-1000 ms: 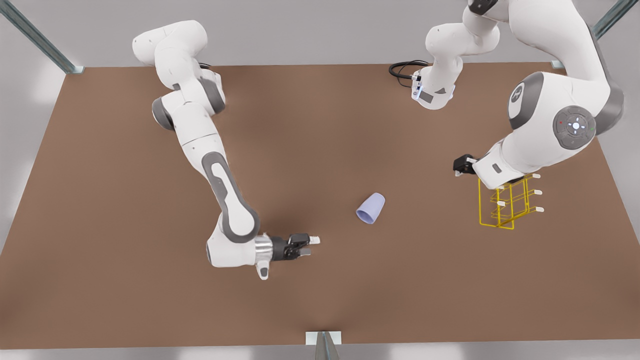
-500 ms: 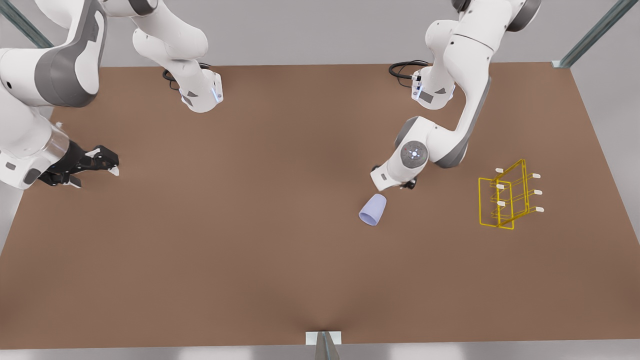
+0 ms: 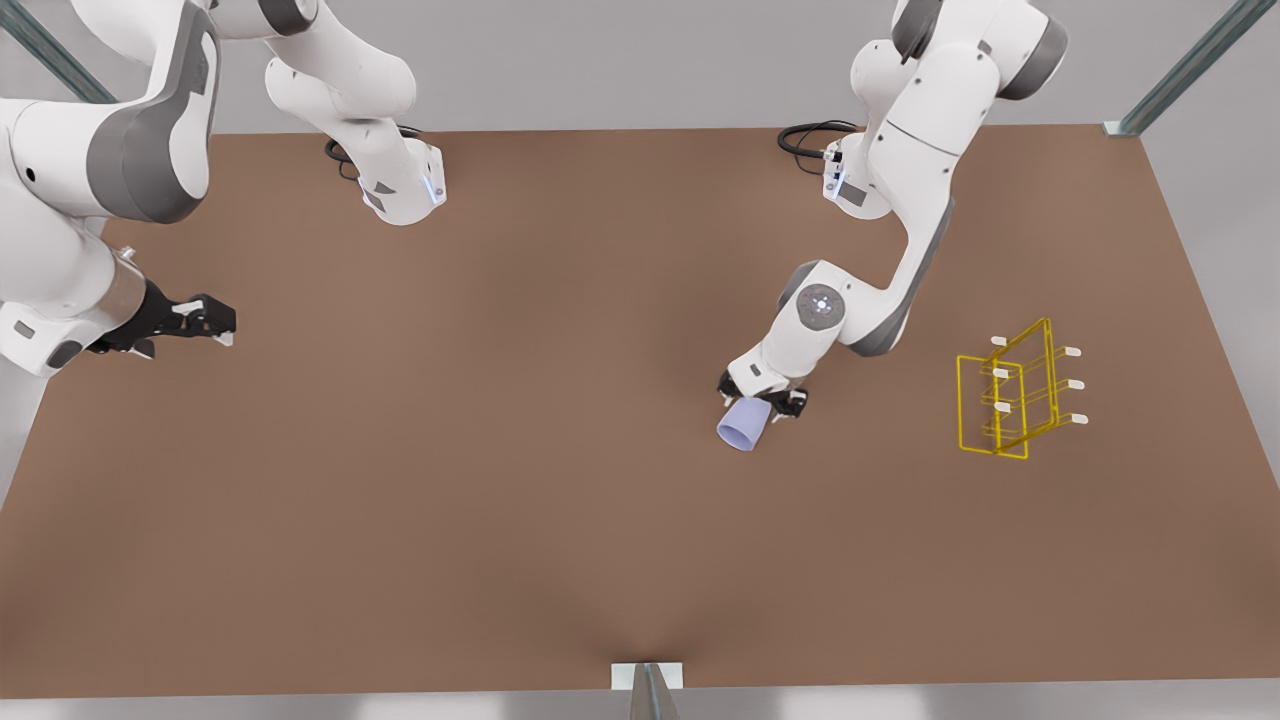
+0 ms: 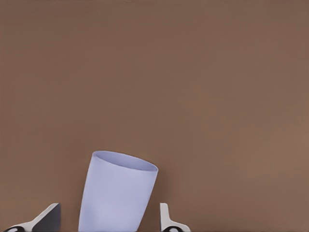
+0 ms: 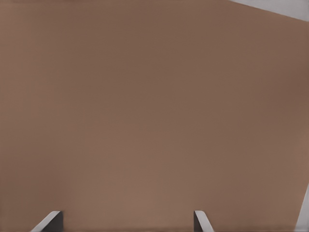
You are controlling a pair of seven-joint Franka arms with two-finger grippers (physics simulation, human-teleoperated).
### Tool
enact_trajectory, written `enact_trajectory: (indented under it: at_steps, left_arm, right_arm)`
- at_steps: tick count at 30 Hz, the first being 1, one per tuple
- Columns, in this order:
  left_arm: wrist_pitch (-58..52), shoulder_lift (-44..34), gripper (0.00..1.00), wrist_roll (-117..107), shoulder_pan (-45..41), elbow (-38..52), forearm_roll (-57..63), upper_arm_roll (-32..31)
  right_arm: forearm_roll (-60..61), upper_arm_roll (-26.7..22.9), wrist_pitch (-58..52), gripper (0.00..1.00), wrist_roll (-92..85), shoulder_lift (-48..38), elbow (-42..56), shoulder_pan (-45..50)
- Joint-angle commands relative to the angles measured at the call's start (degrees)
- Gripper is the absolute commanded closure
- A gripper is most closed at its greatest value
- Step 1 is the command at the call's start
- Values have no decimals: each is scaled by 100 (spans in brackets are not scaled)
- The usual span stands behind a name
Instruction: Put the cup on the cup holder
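Observation:
The lavender-blue cup (image 3: 742, 426) lies on its side on the brown table, right of centre in the front view, mouth toward the table's near edge. My left gripper (image 3: 760, 397) is open at the cup's base end, one finger on each side. In the left wrist view the cup (image 4: 118, 193) sits between the left gripper's (image 4: 107, 220) fingertips (image 4: 166, 221), with a gap on both sides. The yellow wire cup holder (image 3: 959, 405) stands upright farther toward the front view's right, apart from the cup. My right gripper (image 3: 222, 330) waits open above the table at the front view's left edge; its (image 5: 125, 221) fingers hold nothing.
Both arm bases (image 3: 405, 190) (image 3: 860, 190) stand at the table's far edge, with a black cable (image 3: 805, 138) by the one on the front view's right. The brown table (image 3: 500, 480) is bare between the cup and the cup holder.
The left gripper swung from beside the cup holder to the cup and came down over its base end. The right gripper drew back from the middle to the front view's left edge.

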Motion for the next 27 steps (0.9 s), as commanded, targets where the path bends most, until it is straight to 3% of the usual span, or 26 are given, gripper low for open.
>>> enact_trajectory:
  at_steps: [1,27]
  left_arm:
    - [357,22,0,-142,8,-15,143,-1]
    - [366,954,0,-19,16,213,670,8]
  right_arm:
    - [-20,-9,21,0,616,-6,8,-30]
    - [-28,-9,346,0,625,64,8,-21]
